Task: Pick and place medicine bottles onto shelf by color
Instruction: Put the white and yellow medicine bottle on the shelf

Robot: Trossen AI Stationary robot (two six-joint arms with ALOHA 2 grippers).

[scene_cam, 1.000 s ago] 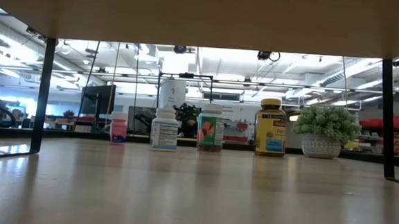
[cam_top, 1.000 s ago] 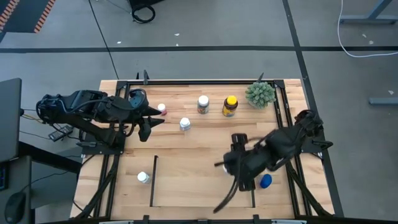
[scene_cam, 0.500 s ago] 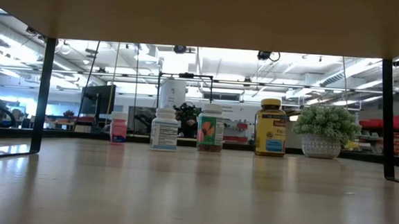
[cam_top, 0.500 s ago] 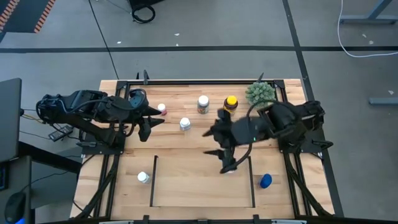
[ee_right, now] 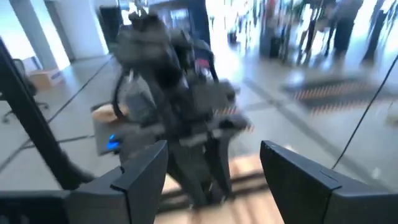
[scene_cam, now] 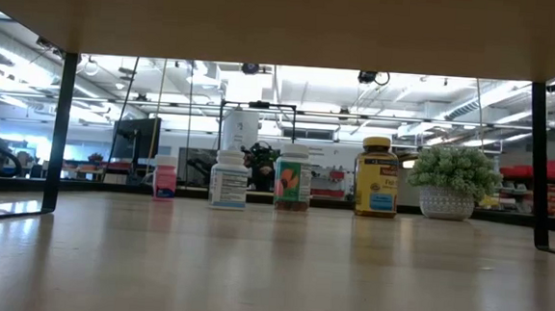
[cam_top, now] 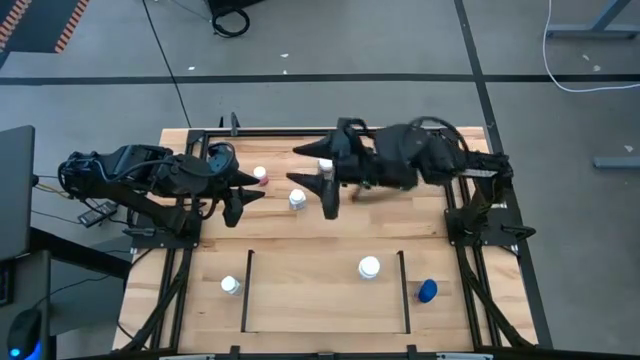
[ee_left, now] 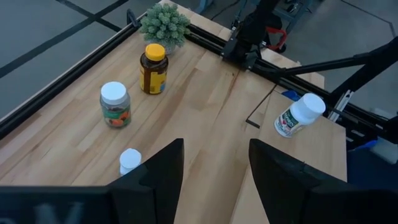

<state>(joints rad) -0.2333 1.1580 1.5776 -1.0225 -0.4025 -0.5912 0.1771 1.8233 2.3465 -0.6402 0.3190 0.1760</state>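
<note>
The high view shows my left gripper (cam_top: 238,197) open at the table's left, near a reddish bottle (cam_top: 261,175) and a small white-capped bottle (cam_top: 297,199). My right gripper (cam_top: 318,178) is open above the far middle, partly covering another white-capped bottle (cam_top: 326,163). The amber bottle (ee_left: 153,68) appears in the left wrist view and the low view (scene_cam: 377,177). One white bottle (cam_top: 369,267) stands on its base in the shelf (cam_top: 320,300), by its right bar. A blue bottle (cam_top: 428,290) and a white bottle (cam_top: 231,285) stand outside the bars.
A spiky green plant (ee_left: 165,22) sits at the far right corner, hidden under my right arm in the high view. Black frame rails (cam_top: 190,260) run along both sides of the table. Bare wood lies between the far row of bottles and the shelf.
My right gripper has swung from the shelf's right bar, beside the blue bottle, up and toward the far edge and left, ending over the far row of bottles. The white bottle it hovered over now shows uncovered in the shelf.
</note>
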